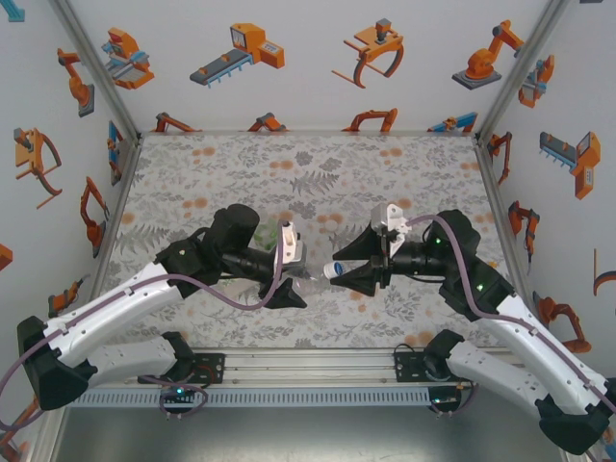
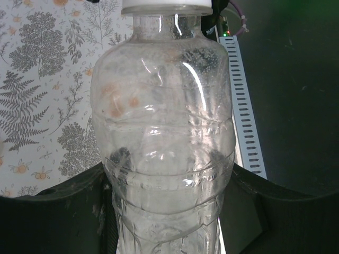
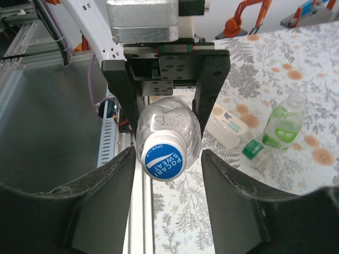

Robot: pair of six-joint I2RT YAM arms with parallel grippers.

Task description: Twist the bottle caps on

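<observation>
My left gripper (image 2: 167,177) is shut on the body of the clear bottle (image 2: 164,121) and holds it level above the table, neck toward the right arm. A blue-and-white cap (image 3: 163,155) sits on the neck. My right gripper (image 3: 168,159) stands open around that cap, with a gap at each finger. From above, the bottle (image 1: 313,282) bridges the left gripper (image 1: 289,291) and the right gripper (image 1: 361,274). The translucent green bottle (image 3: 283,124) stands upright on the table. The whitish labelled bottle (image 3: 228,124) lies on its side, a small green cap (image 3: 253,149) beside it.
The metal rail (image 1: 308,368) with the arm bases runs along the near edge. The patterned table (image 1: 318,173) stretches back to the printed walls. The green bottle (image 1: 274,236) stands just behind the left arm's wrist.
</observation>
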